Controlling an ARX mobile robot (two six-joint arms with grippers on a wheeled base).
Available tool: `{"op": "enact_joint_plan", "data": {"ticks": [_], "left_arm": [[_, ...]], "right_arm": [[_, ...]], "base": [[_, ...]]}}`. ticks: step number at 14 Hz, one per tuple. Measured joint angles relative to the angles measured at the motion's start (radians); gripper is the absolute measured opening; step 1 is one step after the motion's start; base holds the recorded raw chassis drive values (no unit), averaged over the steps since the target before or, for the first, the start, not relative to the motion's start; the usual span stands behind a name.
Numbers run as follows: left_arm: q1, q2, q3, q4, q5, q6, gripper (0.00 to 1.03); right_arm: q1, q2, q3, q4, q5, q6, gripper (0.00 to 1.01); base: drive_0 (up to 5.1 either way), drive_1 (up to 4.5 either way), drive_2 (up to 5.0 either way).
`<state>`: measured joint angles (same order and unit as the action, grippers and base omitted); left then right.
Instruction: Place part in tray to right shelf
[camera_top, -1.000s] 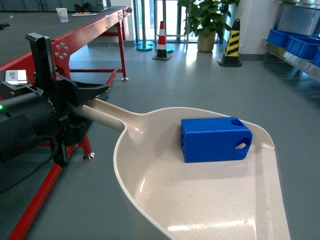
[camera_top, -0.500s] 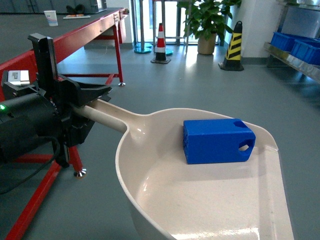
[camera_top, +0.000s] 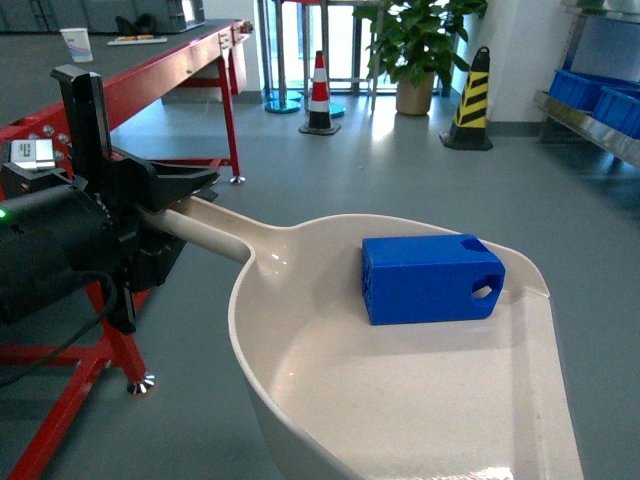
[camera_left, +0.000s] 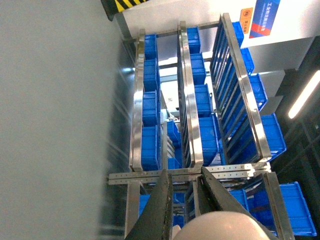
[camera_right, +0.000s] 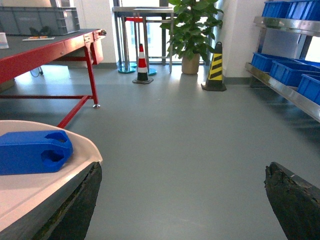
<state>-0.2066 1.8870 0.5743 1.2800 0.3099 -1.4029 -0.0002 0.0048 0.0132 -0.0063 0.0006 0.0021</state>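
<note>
The beige tray (camera_top: 400, 400) hangs in the air, and my left gripper (camera_top: 165, 215) is shut on its long handle (camera_top: 215, 235). The blue part (camera_top: 430, 278) lies on its side inside the tray, near the far rim. In the left wrist view the gripper (camera_left: 183, 171) has its dark fingers (camera_left: 162, 205) closed around the rounded handle end (camera_left: 220, 227). My right gripper (camera_right: 182, 172) is open and empty beside the tray (camera_right: 30, 192), which shows the part (camera_right: 32, 151) at its left. The right shelf (camera_top: 590, 115), a steel rack, runs along the far right.
A red-framed table (camera_top: 150, 80) stands to the left, one foot (camera_top: 135, 385) close by. A traffic cone (camera_top: 320, 90), a striped post (camera_top: 475, 100) and a potted plant (camera_top: 415, 50) stand ahead. Blue crates (camera_right: 282, 70) sit on the rack. Grey floor (camera_right: 175, 125) lies between.
The surroundings have slid down and outward in the head view, the table foot coming nearer. Tray, part and left gripper keep the same places relative to each other.
</note>
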Motion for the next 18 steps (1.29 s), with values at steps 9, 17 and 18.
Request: {"op": "enact_joint_plan", "data": {"ticks": [9, 17, 18], "left_arm": [[0.001, 0.000, 0.000, 0.005, -0.002, 0.000, 0.13], [0.001, 0.000, 0.002, 0.000, -0.001, 0.000, 0.13], [0.001, 0.000, 0.002, 0.000, 0.001, 0.000, 0.13]], "right_arm": [[0.000, 0.000, 0.000, 0.001, 0.000, 0.000, 0.98], [0.000, 0.000, 0.000, 0.003, -0.001, 0.000, 0.98], [0.000, 0.000, 0.000, 0.002, 0.000, 0.000, 0.98]], "base": [[0.1, 4.40, -4.3], [0.1, 4.40, -4.3], [0.1, 4.40, -4.3]]}}
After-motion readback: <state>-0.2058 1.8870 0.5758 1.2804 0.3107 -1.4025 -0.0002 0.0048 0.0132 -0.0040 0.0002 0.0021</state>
